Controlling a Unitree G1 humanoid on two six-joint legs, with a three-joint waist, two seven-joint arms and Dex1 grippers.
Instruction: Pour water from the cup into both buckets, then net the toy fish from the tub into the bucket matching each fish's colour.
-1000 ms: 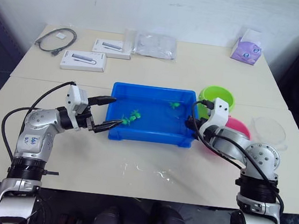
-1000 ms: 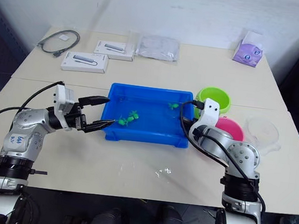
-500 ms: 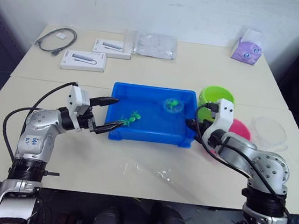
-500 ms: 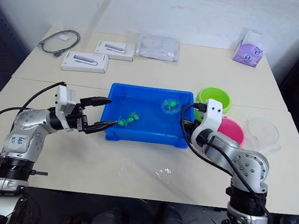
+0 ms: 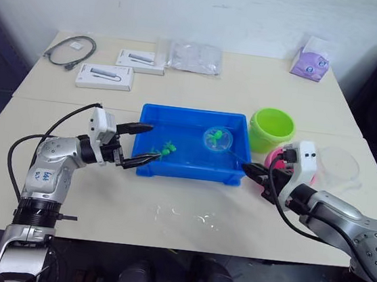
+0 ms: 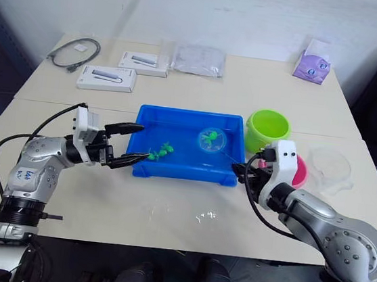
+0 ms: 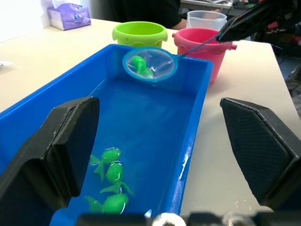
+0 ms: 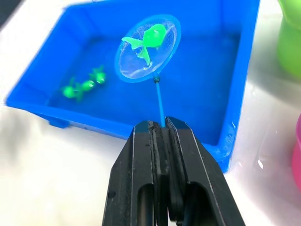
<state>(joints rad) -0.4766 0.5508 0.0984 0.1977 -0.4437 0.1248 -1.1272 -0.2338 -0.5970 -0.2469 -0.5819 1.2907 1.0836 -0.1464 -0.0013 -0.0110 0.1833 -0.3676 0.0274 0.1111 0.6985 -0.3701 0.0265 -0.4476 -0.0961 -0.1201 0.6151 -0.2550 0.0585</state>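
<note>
The blue tub [image 5: 193, 112] sits mid-table with water and a few green toy fish [image 5: 167, 149] near its left end. My right gripper [image 5: 247, 167] is shut on the thin handle of the net [image 5: 217, 138]. The hoop hangs over the tub's right end, about rim height, with one green fish [image 8: 149, 38] in its mesh. My left gripper [image 5: 149, 142] stands open at the tub's left wall, one finger over the rim. The green bucket [image 5: 271, 129] stands right of the tub. The pink bucket [image 7: 202, 44] is partly behind my right wrist. The clear cup [image 5: 340, 164] is beyond it.
Two white boxes [image 5: 104, 76], a grey cable [image 5: 69, 50] and a plastic bag [image 5: 195, 56] lie along the table's far side. A purple tissue box [image 5: 310, 64] stands at the far right. Spilled water [image 5: 193, 216] glistens on the table in front of the tub.
My right arm has drawn back toward me and to the right, and the net has risen from the water with a green fish in it. The left gripper has barely moved.
</note>
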